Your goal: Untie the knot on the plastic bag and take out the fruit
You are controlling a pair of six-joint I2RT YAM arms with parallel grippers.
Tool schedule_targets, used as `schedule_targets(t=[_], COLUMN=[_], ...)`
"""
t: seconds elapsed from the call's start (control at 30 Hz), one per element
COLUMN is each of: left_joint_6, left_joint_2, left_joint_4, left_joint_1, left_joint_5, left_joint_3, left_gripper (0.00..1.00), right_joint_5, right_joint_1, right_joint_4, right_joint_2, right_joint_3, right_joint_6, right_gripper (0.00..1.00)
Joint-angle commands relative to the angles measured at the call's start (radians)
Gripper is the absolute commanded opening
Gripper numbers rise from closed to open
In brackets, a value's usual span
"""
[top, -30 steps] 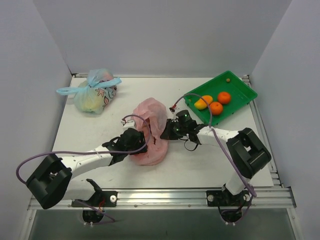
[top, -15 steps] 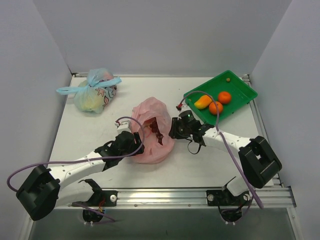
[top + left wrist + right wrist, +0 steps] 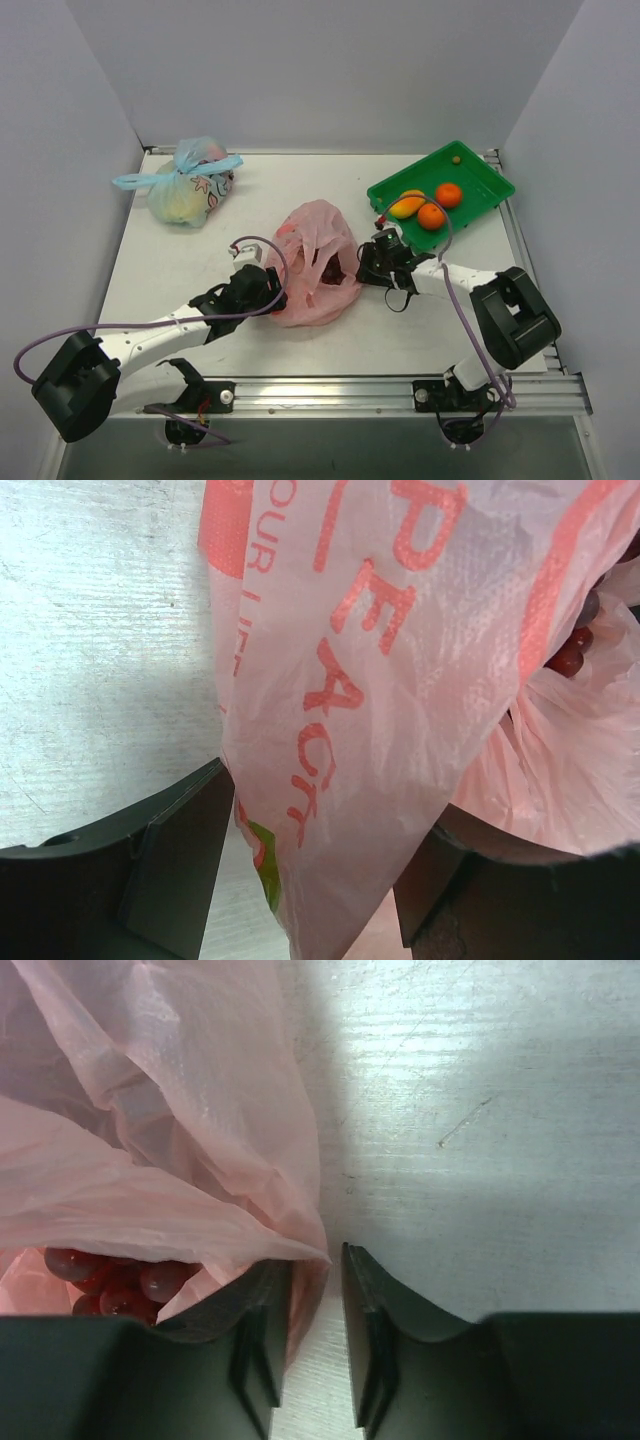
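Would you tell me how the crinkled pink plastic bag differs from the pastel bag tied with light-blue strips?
The crinkled pink plastic bag gapes open mid-table, dark red grapes showing; the blue-tied pastel bag sits knotted shut, far left. The pink bag bears red lettering; the blue-tied bag a printed pattern. Both are thin plastic.

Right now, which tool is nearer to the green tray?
Right. The right tool is at the pink bag's right edge, just near-left of the green tray. The left tool is at the bag's left edge, on the side away from the tray.
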Motion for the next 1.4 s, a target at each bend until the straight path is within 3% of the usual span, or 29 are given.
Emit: schedule_targets(t=[0.0,0.2,0.3,0.47,0.6,0.93,1.1,1.37], left_joint_6=[-0.006,-0.003,0.000,0.000,-0.004,-0.018,-0.019,-0.023], left_joint_2=[-0.017,-0.010,-0.008,-0.017,-0.031,-0.057,-0.053,-0.040], left_joint_4=[0.018,0.033,0.033,0.029,0.029,0.021,0.033,0.049], left_joint_1=[-0.005,-0.011,-0.014,-0.019,-0.020,-0.025,-0.023,-0.026], left_joint_5=[0.005,0.022,0.025,0.027,0.027,0.019,0.024,0.031], left_joint_3=[0.001,0.004,0.010,0.012,0.009,-0.002,-0.011,-0.028], left_gripper=[0.70,0.70,0.70,0.70,0.70,0.70,0.70,0.70], right_joint_5=[0.102,0.294,0.349,0.397,0.339,0.268,0.354,0.277], right_joint_1=[0.050,0.202,0.260,0.392,0.404,0.394,0.357,0.280], right_joint_4=[-0.103,-0.258,-0.324,-0.369,-0.369,-0.346,-0.317,-0.309], right_joint_2=[-0.012,-0.114,-0.140,-0.143,-0.065,0.213,0.286,0.369], right_joint_3=[0.069,0.184,0.247,0.338,0.416,0.631,0.661,0.681], right_joint_6=[-0.056,-0.184,-0.227,-0.295,-0.333,-0.448,-0.456,-0.451], right_gripper=[0.32,0.62,0.68,0.69,0.65,0.58,0.61,0.66])
